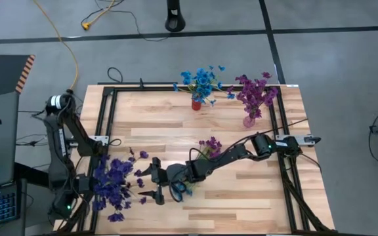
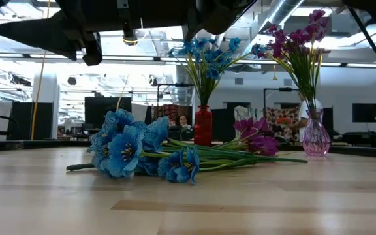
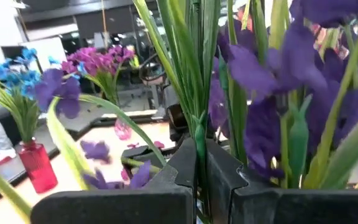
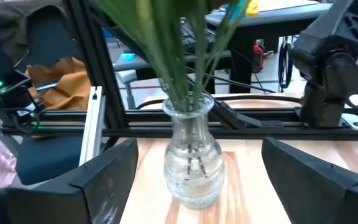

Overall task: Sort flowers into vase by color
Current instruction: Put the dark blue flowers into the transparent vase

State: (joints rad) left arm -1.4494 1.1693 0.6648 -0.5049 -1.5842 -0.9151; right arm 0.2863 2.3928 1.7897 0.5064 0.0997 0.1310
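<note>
Already the table [image 1: 241, 190] holds loose flowers [image 1: 210, 145] mid-board. At its front-left corner the left gripper [image 3: 199, 180] clamps violet stems [image 1: 112, 183] in a clear vase [image 4: 191, 163]. The right gripper [image 1: 153, 181] gapes nearby and could topple it.

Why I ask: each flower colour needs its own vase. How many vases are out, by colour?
Red vase: 1
Pink vase: 1
Clear glass vase, under the violet flowers: 1
Total: 3
</note>
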